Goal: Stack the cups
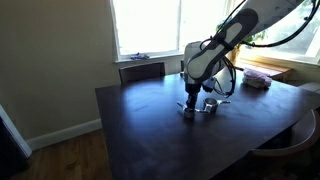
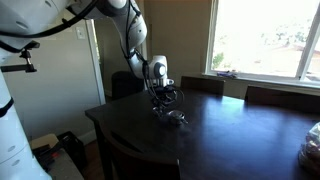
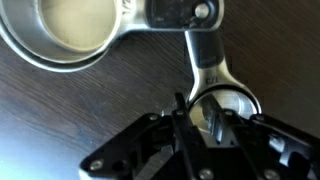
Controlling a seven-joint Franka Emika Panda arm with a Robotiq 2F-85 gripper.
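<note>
Your arm [image 1: 232, 35] arcs down from above; gripper [image 1: 189, 106] points straight down, jaw opening unclear.

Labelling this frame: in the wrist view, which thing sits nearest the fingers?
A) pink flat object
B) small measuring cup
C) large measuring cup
B: the small measuring cup sits right at the fingers; the large measuring cup lies off at top left.
</note>
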